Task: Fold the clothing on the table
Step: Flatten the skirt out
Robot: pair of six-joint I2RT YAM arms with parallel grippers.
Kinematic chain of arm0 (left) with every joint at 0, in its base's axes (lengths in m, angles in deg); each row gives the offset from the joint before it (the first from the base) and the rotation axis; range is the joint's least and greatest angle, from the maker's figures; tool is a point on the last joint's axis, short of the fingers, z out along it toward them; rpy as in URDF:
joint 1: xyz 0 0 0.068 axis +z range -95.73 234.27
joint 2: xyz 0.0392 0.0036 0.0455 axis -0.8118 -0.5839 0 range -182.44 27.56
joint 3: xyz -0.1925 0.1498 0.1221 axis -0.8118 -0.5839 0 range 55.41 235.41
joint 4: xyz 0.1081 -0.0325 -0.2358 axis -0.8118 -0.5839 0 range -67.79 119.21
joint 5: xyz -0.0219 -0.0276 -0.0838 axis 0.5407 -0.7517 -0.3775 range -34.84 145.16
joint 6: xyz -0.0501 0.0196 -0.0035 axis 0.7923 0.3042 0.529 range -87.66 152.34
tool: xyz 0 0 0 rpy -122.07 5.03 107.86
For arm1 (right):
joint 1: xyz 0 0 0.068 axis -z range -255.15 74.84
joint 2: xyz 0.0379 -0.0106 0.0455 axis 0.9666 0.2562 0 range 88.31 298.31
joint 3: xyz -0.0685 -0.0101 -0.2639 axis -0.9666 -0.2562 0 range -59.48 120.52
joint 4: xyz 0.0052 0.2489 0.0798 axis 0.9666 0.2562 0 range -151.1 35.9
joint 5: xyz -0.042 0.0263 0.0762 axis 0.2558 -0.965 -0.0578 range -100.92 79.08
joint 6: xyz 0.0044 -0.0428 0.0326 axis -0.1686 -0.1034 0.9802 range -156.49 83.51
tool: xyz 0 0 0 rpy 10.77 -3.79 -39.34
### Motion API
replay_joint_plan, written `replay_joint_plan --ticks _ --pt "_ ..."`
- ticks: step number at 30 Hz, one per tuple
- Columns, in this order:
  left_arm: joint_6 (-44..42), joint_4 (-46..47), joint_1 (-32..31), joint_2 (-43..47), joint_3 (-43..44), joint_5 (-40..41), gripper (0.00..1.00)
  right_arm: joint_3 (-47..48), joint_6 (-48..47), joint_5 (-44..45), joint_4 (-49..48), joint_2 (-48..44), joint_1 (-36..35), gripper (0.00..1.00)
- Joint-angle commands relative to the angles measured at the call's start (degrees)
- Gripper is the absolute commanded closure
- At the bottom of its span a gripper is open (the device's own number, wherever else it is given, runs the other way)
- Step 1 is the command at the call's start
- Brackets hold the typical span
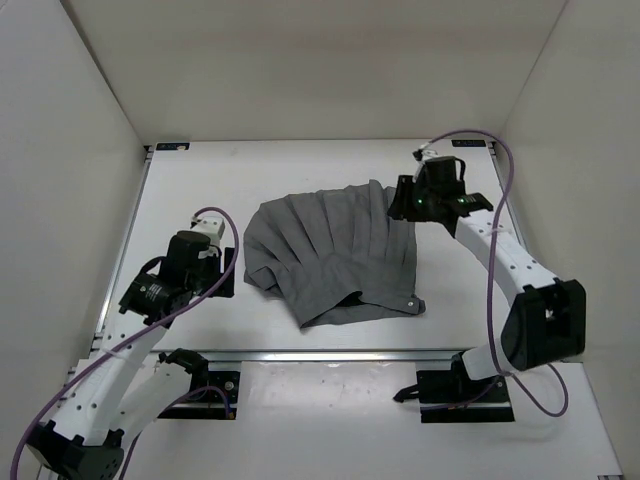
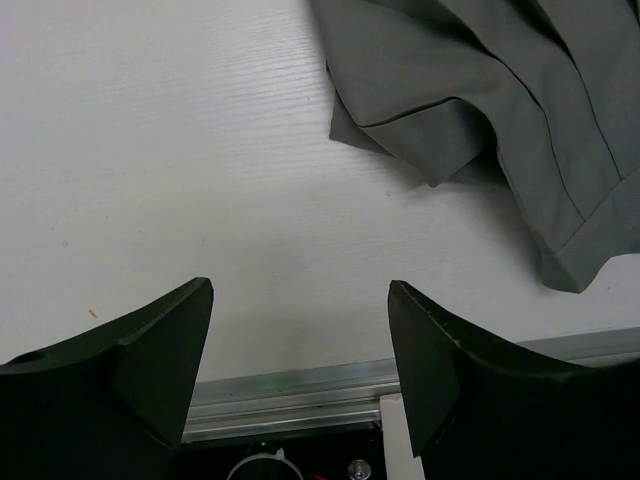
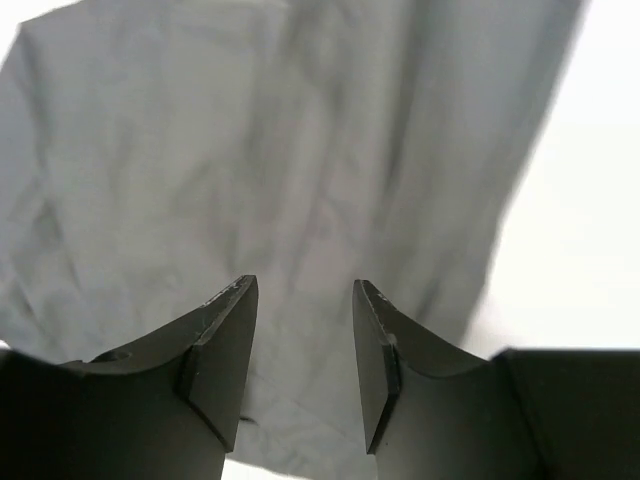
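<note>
Skirt (image 1: 335, 255) spread, rumpled, no clean fold yet. Left gripper (image 2: 300, 290) beside skirt's left edge, wide open, empty. Right gripper (image 3: 305, 285) over its far-right corner, part open, empty.

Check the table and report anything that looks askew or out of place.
The skirt lies skewed on the table rather than flat. Its left edge is bunched and folded over itself, and the near edge by the button is rumpled. Nothing looks spilled or damaged.
</note>
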Motion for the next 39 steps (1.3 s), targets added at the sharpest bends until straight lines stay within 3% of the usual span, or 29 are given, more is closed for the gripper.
replay_joint_plan --ticks 1,7,9,12,13,15,16,18,20,21,26,31,39 --pt "0.4 0.6 -1.0 -0.4 -0.2 1.1 0.18 -5.0 4.0 -0.7 -3.9 -4.3 1.8 0.6" --pt "0.4 0.7 -1.0 1.4 -0.4 2.4 0.02 -10.6 2.0 1.9 1.2 -7.8 3.5 0.58" --pt "0.2 0.8 -2.0 1.1 -0.3 1.5 0.01 -12.7 1.7 2.1 2.7 -9.2 3.8 0.55" --pt "-0.8 0.4 -3.4 -1.8 0.1 0.0 0.32 -15.1 1.1 3.7 6.0 -10.9 4.7 0.53" --pt "-1.4 0.2 -2.6 -2.7 0.7 -0.8 0.49 -15.6 1.1 4.5 6.8 -11.7 5.0 0.53" --pt "-2.8 -0.6 -1.5 -5.4 2.7 -4.9 0.57 -15.9 -0.2 5.6 9.2 -12.8 5.4 0.5" --pt "-1.5 -0.3 -0.9 -5.6 3.6 -7.2 0.54 -16.3 -0.9 5.5 10.6 -13.5 6.1 0.47" --pt "0.2 3.6 0.9 -4.9 3.8 -13.7 0.37 -17.7 -1.3 3.2 11.7 -14.2 8.2 0.46" --pt "3.5 7.4 0.8 -3.5 1.6 -21.2 0.35 -19.4 -2.0 2.4 13.4 -14.2 9.3 0.45" --pt "5.9 9.5 0.0 -3.5 0.8 -22.3 0.29 -19.3 -2.0 2.3 13.9 -13.6 9.2 0.45" --pt "15.9 20.3 -6.6 -4.3 -11.2 -31.2 0.3 -19.9 -0.6 4.6 18.7 -9.7 4.0 0.44" --pt "24.0 29.8 -8.3 -0.3 -19.6 -33.1 0.28 -21.7 1.4 4.9 18.1 -6.9 0.8 0.43" --pt "25.2 30.2 -8.7 0.7 -23.6 -31.5 0.28 -25.8 5.2 5.8 16.5 -4.0 -4.0 0.43"
